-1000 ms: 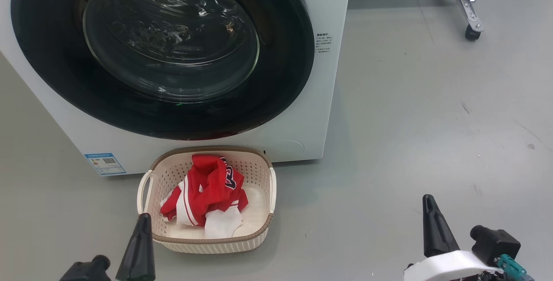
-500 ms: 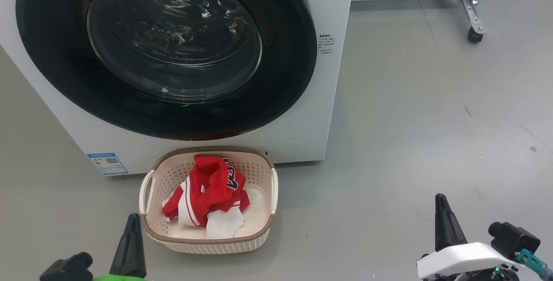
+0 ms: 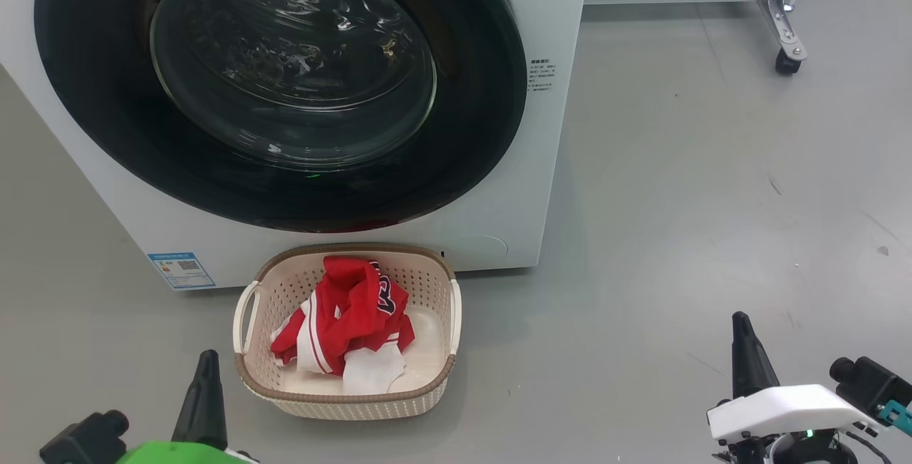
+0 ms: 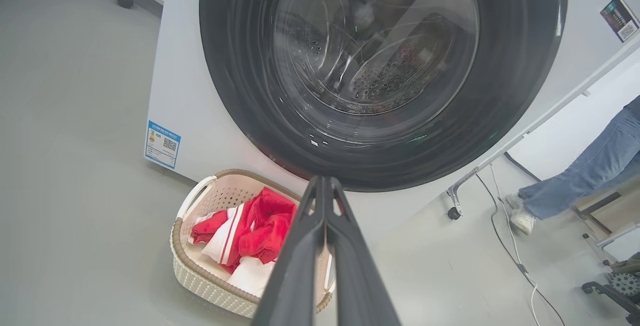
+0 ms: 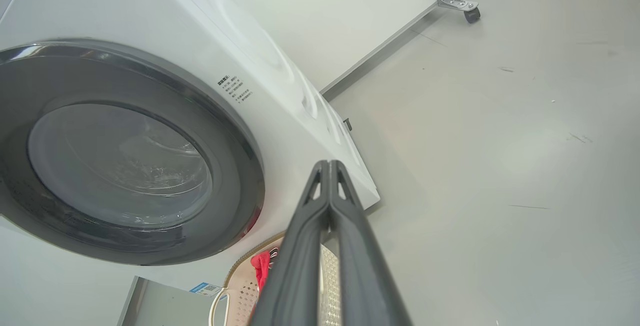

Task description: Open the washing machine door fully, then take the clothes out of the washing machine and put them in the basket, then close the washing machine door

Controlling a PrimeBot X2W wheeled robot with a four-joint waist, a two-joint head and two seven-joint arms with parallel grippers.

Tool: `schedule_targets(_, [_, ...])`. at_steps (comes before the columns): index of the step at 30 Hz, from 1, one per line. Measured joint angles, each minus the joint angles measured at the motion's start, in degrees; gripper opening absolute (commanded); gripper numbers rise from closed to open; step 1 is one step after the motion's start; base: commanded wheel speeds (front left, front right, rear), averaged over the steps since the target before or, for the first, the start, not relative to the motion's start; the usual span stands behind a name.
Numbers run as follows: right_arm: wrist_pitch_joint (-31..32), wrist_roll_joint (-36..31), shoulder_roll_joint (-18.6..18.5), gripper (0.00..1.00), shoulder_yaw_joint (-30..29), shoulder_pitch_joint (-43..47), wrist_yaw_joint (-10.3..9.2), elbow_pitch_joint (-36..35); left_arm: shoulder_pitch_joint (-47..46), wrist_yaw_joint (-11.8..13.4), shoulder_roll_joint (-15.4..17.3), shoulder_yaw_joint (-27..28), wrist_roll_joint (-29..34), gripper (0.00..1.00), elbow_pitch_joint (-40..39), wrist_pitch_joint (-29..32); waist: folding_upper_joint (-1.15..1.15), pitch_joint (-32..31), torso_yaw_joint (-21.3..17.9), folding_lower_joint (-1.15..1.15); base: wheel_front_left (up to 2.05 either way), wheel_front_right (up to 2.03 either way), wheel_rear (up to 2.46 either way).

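Closing stage of the laundry task, head view. The washing machine door (image 3: 292,65) lies flush against the front of the washing machine (image 3: 513,200), its glass bowl facing the robot. Through the glass, the left wrist view shows bare drum steel and no garment. The clothes sit in the basket (image 3: 347,407), which stands on the floor just in front of the machine, below the door. The red jersey (image 3: 349,311) is crumpled in the middle, and the white cloth piece (image 3: 370,371) lies at its near edge. All three steps therefore appear done, and nothing evident is left.

The basket's mouth faces up. Its long axis appears to run from handle to handle, parallel to the machine front. The bunched jersey has no clear long axis.

The left gripper (image 3: 207,361) hangs just beside the basket's near left corner, and the right gripper (image 3: 741,325) is well apart over bare floor. On each, the fingers are pressed together and hold nothing.
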Motion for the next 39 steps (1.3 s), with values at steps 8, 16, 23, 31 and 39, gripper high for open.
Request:
schedule_targets(8, [1.0,5.3,-0.3,0.00,-1.0,-0.5,0.54,0.7,-1.1,-0.5,0.2,0.6,-5.7,0.00,1.3,0.8,0.00,-0.2,0.2,0.00,0.00,0.00,0.00])
schedule_targets(16, [2.0,10.1,-0.7,0.00,-1.9,-1.4,1.14,1.5,-2.0,-1.1,0.4,1.2,-10.3,0.00,2.4,1.6,0.00,-0.3,0.4,0.00,0.00,0.00,0.00])
schedule_targets(23, [3.1,14.7,-0.9,0.00,-2.7,-2.5,1.74,2.2,-2.8,-1.8,0.6,1.7,-14.8,0.00,3.5,2.6,0.00,-0.4,0.6,0.00,0.00,0.00,0.00])
schedule_targets(31, [4.2,20.1,-1.3,0.00,-3.8,-3.3,2.53,3.2,-3.8,-2.5,0.8,2.1,-20.6,0.00,4.9,3.6,0.00,-0.6,0.8,0.00,0.00,0.00,0.00])
schedule_targets(39, [5.3,25.9,-1.6,0.00,-4.9,-4.3,3.05,4.0,-5.2,-3.4,0.9,3.0,-26.2,0.00,6.3,4.5,0.00,-0.8,1.1,0.00,0.00,0.00,0.00])
